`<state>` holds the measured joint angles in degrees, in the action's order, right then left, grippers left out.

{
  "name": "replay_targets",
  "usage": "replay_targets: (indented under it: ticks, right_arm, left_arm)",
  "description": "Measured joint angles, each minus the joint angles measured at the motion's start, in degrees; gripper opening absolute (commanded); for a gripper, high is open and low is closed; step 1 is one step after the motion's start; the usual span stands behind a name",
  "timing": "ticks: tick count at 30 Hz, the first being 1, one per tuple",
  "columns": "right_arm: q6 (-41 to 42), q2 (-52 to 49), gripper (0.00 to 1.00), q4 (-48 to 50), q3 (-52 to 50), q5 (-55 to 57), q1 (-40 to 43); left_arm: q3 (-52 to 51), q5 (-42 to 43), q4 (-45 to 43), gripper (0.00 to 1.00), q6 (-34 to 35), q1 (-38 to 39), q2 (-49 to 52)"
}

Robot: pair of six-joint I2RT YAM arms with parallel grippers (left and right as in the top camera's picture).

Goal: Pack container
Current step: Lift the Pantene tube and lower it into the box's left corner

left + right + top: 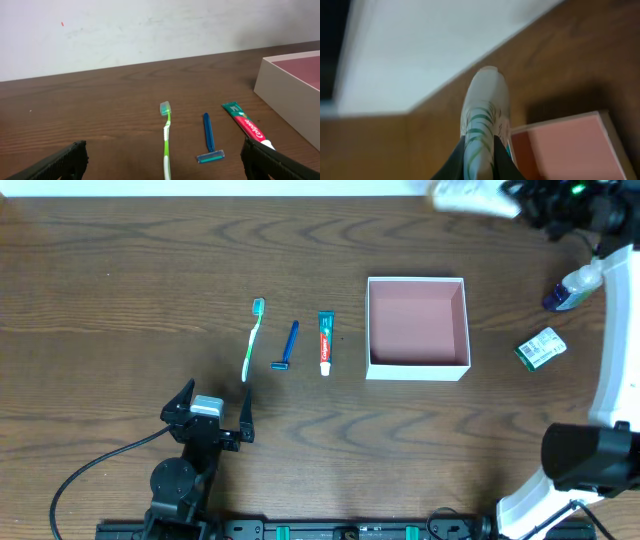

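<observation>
The container (417, 367), a square white box with a dusty-pink inside, sits at table centre-right; it shows in the left wrist view (285, 95) and the right wrist view (560, 150). Left of it lie a toothpaste tube (325, 342), a blue razor (288, 346) and a green toothbrush (252, 338), also in the left wrist view: toothbrush, razor (209, 142), toothpaste tube. My left gripper (207, 412) is open and empty near the front edge. My right gripper (520, 200) is shut on a white tube with green stripes (482, 120), held high at the far right.
A small bottle with a blue base (572, 288) lies at the right, and a green-and-white packet (541, 348) lies on the table right of the container. The right arm's white base (590, 450) stands at the front right. A cable (90, 470) runs at the front left.
</observation>
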<state>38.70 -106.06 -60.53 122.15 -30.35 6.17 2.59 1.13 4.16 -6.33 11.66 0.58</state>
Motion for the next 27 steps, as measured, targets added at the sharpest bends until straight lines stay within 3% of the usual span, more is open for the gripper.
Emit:
replay_targets:
  ticks: [10, 19, 27]
  right_arm:
    - [-12.28, 1.14, 0.01, -12.41, 0.00, 13.51, -13.70]
    - [-14.56, 1.11, 0.01, -17.81, -0.02, 23.69, -20.81]
    - [-14.84, -1.27, 0.01, -17.81, -0.02, 26.23, -22.01]
  left_arm:
    - [0.00, 0.00, 0.00, 0.98, 0.00, 0.00, 0.00]
    - [0.00, 0.00, 0.00, 0.98, 0.00, 0.00, 0.00]
    - [0.00, 0.00, 0.00, 0.98, 0.00, 0.00, 0.00]
